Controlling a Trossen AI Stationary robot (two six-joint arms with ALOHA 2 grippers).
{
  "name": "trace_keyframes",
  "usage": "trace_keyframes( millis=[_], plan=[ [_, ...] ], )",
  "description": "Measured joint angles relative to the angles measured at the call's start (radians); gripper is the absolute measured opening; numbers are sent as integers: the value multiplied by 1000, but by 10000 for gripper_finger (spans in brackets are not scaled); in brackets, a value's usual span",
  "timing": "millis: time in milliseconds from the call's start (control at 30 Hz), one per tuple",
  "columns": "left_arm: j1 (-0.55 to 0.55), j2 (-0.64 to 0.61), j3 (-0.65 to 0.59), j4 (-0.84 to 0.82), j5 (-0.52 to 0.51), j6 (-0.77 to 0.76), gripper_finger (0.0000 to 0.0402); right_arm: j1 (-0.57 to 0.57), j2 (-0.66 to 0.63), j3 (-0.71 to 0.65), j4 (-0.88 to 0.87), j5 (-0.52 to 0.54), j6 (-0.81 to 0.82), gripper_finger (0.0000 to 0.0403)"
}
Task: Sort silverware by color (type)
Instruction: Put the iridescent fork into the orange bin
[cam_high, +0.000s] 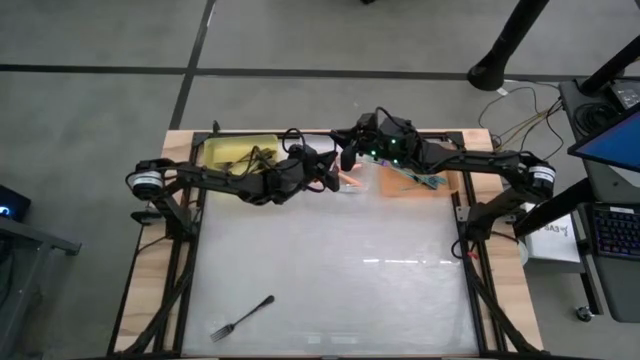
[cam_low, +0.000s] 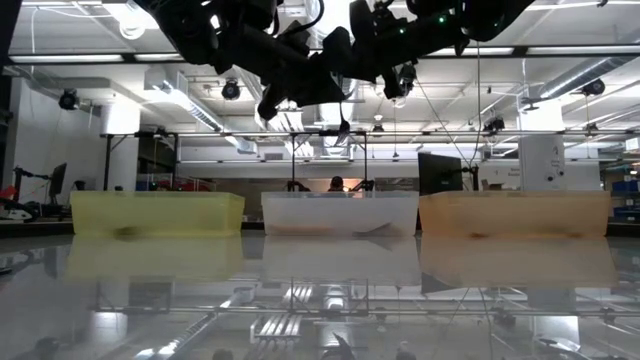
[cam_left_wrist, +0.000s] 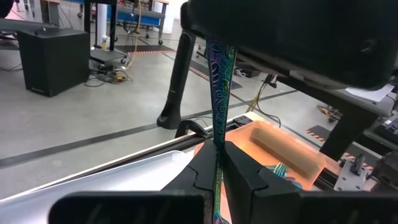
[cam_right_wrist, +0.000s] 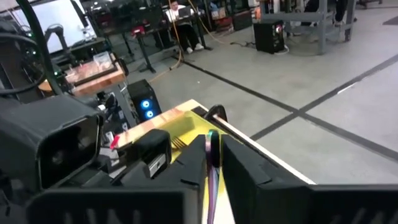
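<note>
Table (cam_high: 330, 270): pale and glossy, sitting in a black frame on a wooden base, mostly bare.
Bins: three along the far edge, a yellow bin (cam_low: 157, 213), a clear bin (cam_low: 340, 212) and an orange bin (cam_low: 514, 213).
Room: grey floor with dark seams, ceiling strip lights, benches and gear behind.
Stray fork (cam_high: 241, 317): dark handle, lying alone near the front-left corner.
Held fork (cam_left_wrist: 219, 93): slim, swirly multicoloured handle, upright between both arms above the clear bin; tines hard to see.
Left gripper (cam_left_wrist: 218, 163): fingers pressed together, pinching the held fork.
Right gripper (cam_right_wrist: 213, 151): fingers snug on the fork's other end, looks like a pinch.
</note>
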Motion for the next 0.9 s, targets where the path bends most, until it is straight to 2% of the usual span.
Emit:
trace_keyframes(
  millis=[133, 533, 700, 900],
  plan=[
    [-1, 0, 0, 1, -1, 0, 0, 0, 1, 0, -2, -2, -2, 14],
    [-1, 0, 0, -1, 0, 11, 7, 0, 1, 0, -13, -5, -11, 9],
    [1, 0, 0, -5, 38, 42, 35, 0, 1, 1, -24, -6, -20, 9],
    [1, 0, 0, -8, 95, 159, 96, 0, 0, 56, -138, 0, -65, 8]
  ],
)
